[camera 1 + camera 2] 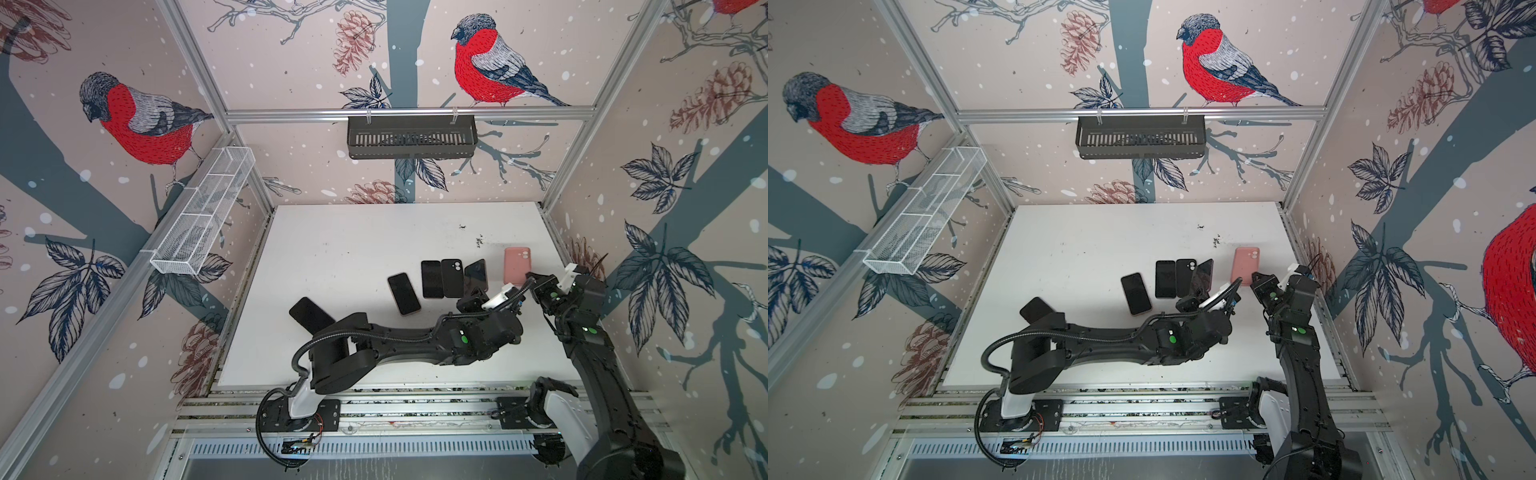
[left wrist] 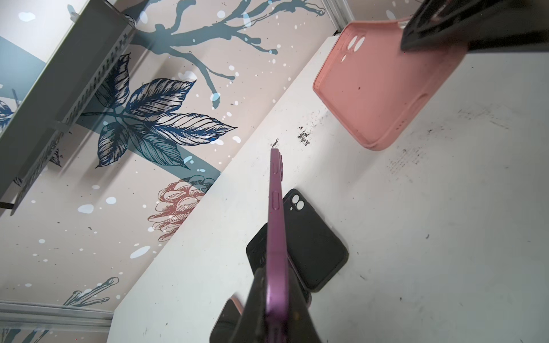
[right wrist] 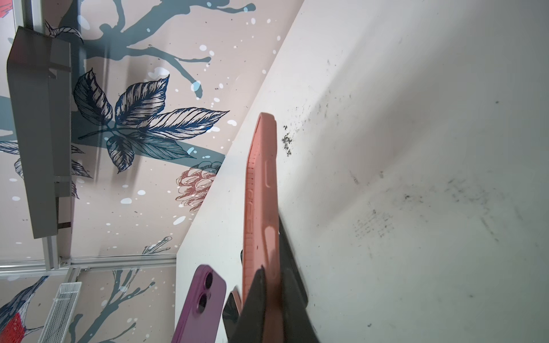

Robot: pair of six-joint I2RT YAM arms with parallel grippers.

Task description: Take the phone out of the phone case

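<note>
the left gripper (image 2: 277, 300) is clamped tight on one end of the purple phone (image 2: 274, 208), which stands edge-on and tilted above the table (image 2: 445, 208). the right gripper (image 3: 271, 292) pinches one end of the pink case (image 3: 261, 184), raised just beside the phone but apart from it. the table shows through the case's lens holes in the left wrist view, so the phone looks to be out, and what seems left is parting the two and setting them down. the risks come mostly from the grips: each thing is held at one end only, so its long free part can swing or creep between the pads if the arm turns sharply. a slip would drop the phone onto the black case (image 2: 315, 243) or the spare phones (image 1: 403, 293) lying below. the case looks soft and could flex out of its pinch. the two grippers also sit close, so a careless pull could knock phone against case, or wrist against wrist.
</note>
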